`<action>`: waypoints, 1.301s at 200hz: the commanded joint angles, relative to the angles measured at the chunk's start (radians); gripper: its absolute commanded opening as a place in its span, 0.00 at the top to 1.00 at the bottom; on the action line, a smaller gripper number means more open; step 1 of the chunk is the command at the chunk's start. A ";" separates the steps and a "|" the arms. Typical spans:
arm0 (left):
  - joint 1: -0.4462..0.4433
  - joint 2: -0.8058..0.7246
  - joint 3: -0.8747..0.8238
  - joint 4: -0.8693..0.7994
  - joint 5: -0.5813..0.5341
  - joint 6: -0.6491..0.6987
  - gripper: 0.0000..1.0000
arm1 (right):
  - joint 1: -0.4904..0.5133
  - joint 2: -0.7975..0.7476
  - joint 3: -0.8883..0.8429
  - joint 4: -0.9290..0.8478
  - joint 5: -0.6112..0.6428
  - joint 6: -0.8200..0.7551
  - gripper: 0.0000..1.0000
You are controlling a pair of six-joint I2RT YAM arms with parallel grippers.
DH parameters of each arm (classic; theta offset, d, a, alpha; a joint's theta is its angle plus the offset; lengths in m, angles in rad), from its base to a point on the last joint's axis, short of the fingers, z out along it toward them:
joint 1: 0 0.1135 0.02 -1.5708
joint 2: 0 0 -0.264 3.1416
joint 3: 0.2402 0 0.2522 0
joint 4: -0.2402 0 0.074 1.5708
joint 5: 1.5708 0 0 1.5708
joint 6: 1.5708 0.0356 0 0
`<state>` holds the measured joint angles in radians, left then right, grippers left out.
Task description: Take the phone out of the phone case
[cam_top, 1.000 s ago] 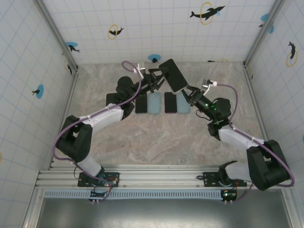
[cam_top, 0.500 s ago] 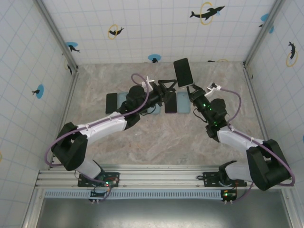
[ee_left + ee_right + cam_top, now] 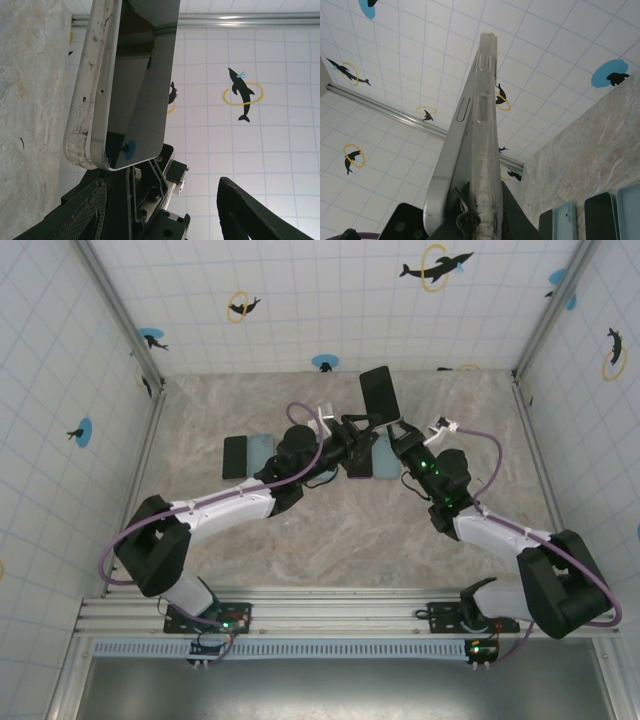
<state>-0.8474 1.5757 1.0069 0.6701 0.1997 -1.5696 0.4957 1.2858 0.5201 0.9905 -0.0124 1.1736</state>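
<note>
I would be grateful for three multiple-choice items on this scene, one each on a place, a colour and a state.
1. Where is the phone? A lying flat; B raised in the right claw; C on the rail.
2. What colour is the leftmost case on the table? A red; B light blue; C green.
3. How is the left claw? A open; B shut on the phone; C shut on a case.
Answers: B, the right claw grips its lower end, upright; B, it shows pale blue; A, its fingers stand wide apart.
</note>
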 commanded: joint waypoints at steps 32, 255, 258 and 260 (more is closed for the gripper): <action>0.015 0.019 0.017 0.042 -0.018 -0.016 0.40 | 0.018 -0.022 0.023 0.113 0.004 -0.017 0.94; 0.070 0.074 0.088 0.112 -0.003 -0.052 0.56 | 0.059 -0.042 -0.055 0.203 0.086 0.009 0.95; 0.069 0.077 0.092 0.113 0.001 -0.052 0.57 | 0.059 -0.042 -0.053 0.199 0.085 0.007 0.95; 0.069 0.078 0.093 0.113 0.004 -0.052 0.57 | 0.059 -0.041 -0.052 0.197 0.083 0.006 0.95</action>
<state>-0.7906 1.6333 1.0405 0.7277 0.1951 -1.6081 0.5434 1.2778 0.4572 1.1000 0.0811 1.1961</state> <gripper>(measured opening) 0.445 0.126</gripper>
